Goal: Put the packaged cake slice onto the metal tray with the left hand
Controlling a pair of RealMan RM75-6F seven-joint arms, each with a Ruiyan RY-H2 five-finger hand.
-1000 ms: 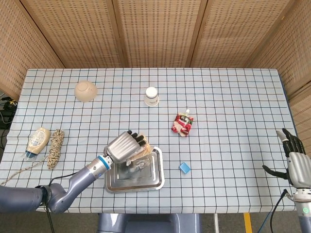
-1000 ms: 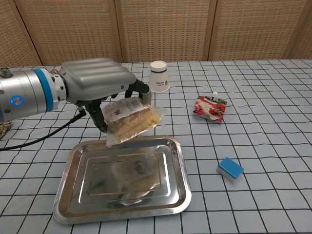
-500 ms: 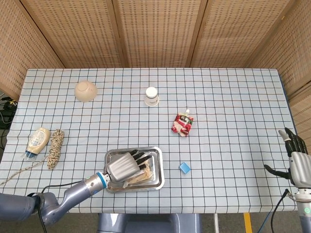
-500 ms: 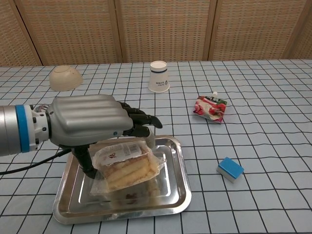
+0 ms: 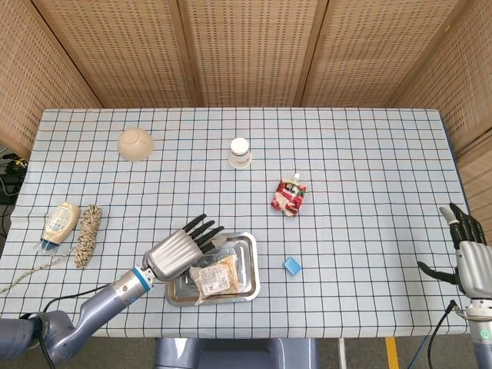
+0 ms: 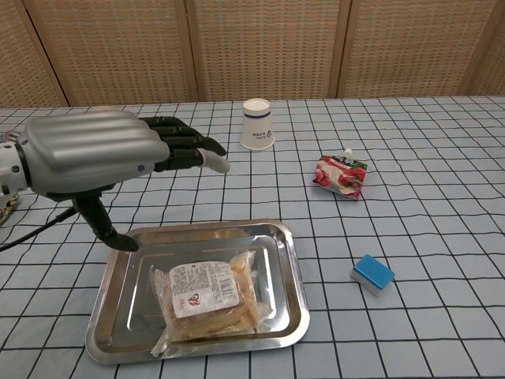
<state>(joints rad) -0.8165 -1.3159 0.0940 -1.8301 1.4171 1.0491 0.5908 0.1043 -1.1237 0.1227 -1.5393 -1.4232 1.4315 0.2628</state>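
Lying flat inside the shiny rectangular metal tray (image 6: 289, 260): clear-wrapped cake slice with white label (image 6: 207, 296); grey left hand (image 6: 91, 150) above the tray's left side, fingers spread wide, holding nothing. Risk, judged: a low withdrawal could let the thumb catch the tray rim and shift it. Nearby, none obstructing: white paper cup (image 6: 257, 124), red pouch (image 6: 340, 174), small blue block (image 6: 372, 273); right hand (image 5: 469, 254) open, idle at the right table edge.

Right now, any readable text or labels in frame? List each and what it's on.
None reads clearly.
Packaged cake slice: white label with red mark, print too small.
Paper cup: small blue print, blurred.
Red pouch: graphics, no legible words.
Squeeze bottle: label unreadable.
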